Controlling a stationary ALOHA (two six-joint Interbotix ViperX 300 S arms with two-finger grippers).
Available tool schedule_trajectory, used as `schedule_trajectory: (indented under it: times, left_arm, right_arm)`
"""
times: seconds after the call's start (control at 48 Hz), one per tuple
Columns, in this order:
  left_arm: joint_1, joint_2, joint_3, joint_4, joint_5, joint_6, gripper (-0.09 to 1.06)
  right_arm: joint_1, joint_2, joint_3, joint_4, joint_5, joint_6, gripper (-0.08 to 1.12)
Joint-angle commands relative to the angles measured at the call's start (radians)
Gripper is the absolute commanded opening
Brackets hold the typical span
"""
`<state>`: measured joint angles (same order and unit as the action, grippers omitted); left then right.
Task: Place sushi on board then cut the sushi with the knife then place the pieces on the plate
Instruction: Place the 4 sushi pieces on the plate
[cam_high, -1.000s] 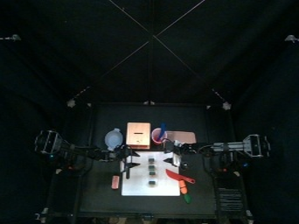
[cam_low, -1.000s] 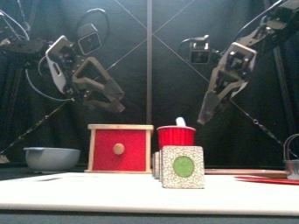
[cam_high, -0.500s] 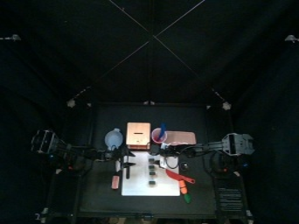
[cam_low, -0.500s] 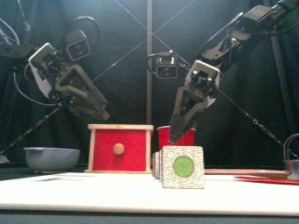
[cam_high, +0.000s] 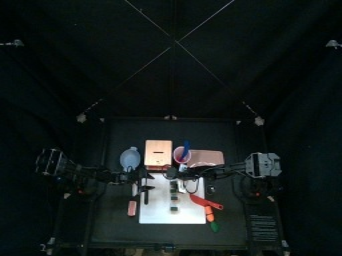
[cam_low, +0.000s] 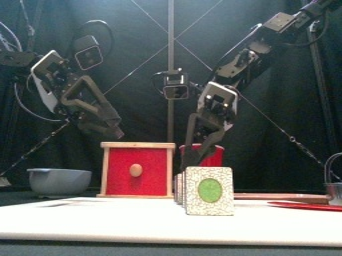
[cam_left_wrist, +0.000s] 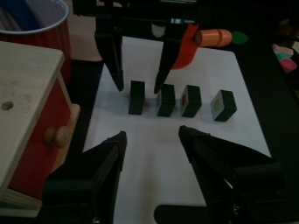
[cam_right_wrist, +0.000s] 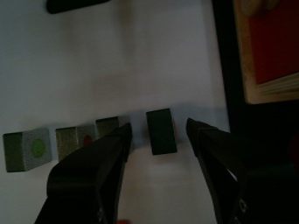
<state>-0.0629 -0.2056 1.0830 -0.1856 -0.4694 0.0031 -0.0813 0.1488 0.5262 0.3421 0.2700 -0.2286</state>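
I read R gripper (cam_right_wrist: 158, 128) jaws apart, straddling end sushi piece (cam_left_wrist: 136, 98) -- gaps both sides. L gripper (cam_left_wrist: 152, 136) jaws apart, sushi row (cam_left_wrist: 177, 100) just ahead.

My left gripper (cam_left_wrist: 152, 138) hangs with its jaws spread wide above the white board (cam_left_wrist: 251, 96). Ahead, four dark sushi pieces (cam_left_wrist: 194, 99) stand in a row. The right gripper (cam_left_wrist: 140, 79) has a jaw on either side of the end piece (cam_left_wrist: 138, 99), the one nearest the wooden box (cam_left_wrist: 30, 105) and red cup (cam_left_wrist: 30, 31).
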Motion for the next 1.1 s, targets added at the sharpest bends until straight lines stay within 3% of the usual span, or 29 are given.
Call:
schedule_trajectory:
  times: [0.021, 0.208, 0.458, 0.688, 1.104]
  left_arm:
    - [-0.003, -0.012, -0.009, -0.002, -0.003, 0.002, 0.87]
    - [-0.003, -0.012, -0.009, -0.003, -0.003, 0.000, 0.87]
    - [-0.002, -0.012, -0.008, -0.003, -0.005, -0.002, 0.87]
    - [-0.003, -0.012, -0.009, -0.003, -0.003, -0.002, 0.87]
    - [0.000, -0.011, -0.009, -0.015, -0.005, -0.002, 0.87]
  right_arm:
    - [0.000, -0.003, -0.028, -0.006, 0.003, 0.000, 0.86]
    - [-0.002, 0.025, -0.025, -0.020, 0.017, 0.000, 0.81]
    - [-0.002, 0.009, -0.021, -0.018, 0.021, 0.000, 0.55]
    - [-0.015, -0.091, 0.023, -0.011, 0.071, 0.003, 0.56]
    - [-0.153, -0.397, 0.236, 0.037, 0.095, 0.003, 0.56]
